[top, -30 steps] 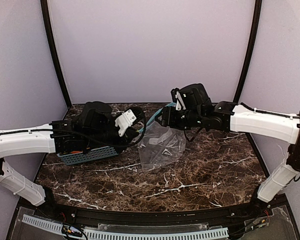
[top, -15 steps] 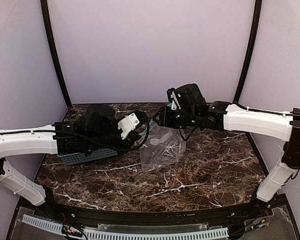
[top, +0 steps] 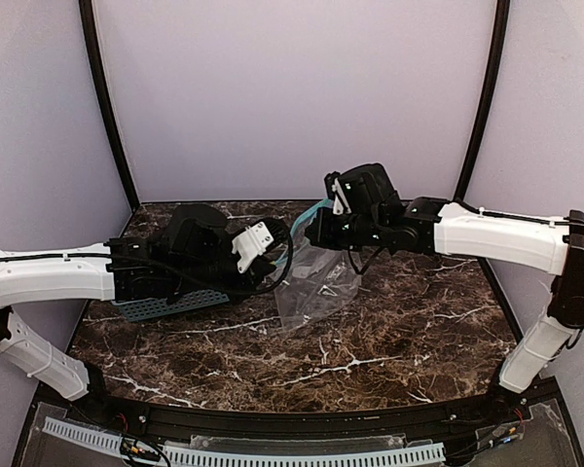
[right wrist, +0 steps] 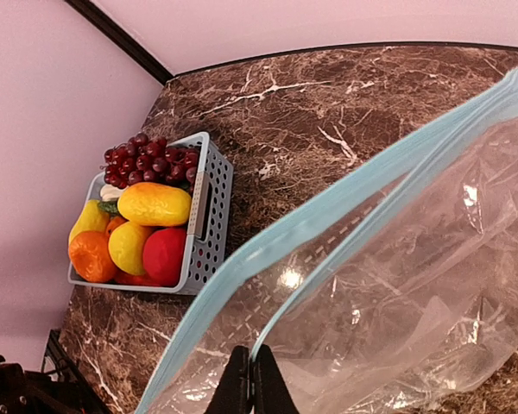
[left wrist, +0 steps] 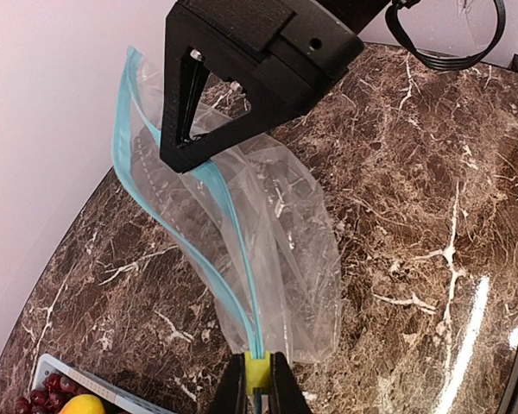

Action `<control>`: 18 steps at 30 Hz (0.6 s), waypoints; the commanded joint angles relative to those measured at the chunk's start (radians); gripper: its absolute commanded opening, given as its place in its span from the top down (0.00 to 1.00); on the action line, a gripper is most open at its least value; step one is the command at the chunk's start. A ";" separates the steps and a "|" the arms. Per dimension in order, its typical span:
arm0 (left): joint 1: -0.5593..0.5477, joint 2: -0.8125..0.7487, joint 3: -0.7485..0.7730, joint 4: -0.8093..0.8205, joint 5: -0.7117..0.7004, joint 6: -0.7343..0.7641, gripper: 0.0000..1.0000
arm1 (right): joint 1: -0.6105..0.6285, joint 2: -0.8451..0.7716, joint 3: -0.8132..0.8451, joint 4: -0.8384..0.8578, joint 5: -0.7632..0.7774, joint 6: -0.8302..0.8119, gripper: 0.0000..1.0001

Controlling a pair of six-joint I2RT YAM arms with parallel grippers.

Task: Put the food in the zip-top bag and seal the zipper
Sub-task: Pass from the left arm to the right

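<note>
L gripper (left wrist: pixel 257 376): clenched on the end of the zipper (left wrist: pixel 220 203). R gripper (right wrist: pixel 249 379): clenched on same strip, further along. Clear bag (left wrist: pixel 285 250) hangs betw. the two, empty, mouth barely parted. All food (right wrist: pixel 142 233) sits in basket (right wrist: pixel 209 207), well apart, left of R gripper. Rec.: draw lips apart slowly, pinches firm at the strip. Risk: slip or tear.

walls (top: pixel 292 97): plain pale lilac, evenly lit
table (top: pixel 389 341): dark brown marble-look top, white veins, glossy, caught some glare
posts (top: pixel 105 107): two thin black ones curved up from the table's back corners
near edge: a white slotted strip (top: pixel 273 454) ran along it
</note>
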 commanded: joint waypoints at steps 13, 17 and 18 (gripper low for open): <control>0.076 -0.080 0.098 0.017 0.266 -0.319 0.18 | 0.006 -0.120 -0.009 0.033 -0.139 -0.385 1.00; 0.129 -0.063 0.155 -0.007 0.337 -0.455 0.16 | 0.010 -0.130 -0.013 -0.006 -0.191 -0.435 1.00; 0.132 -0.055 0.162 -0.011 0.336 -0.482 0.14 | 0.010 -0.134 -0.024 -0.003 -0.198 -0.437 1.00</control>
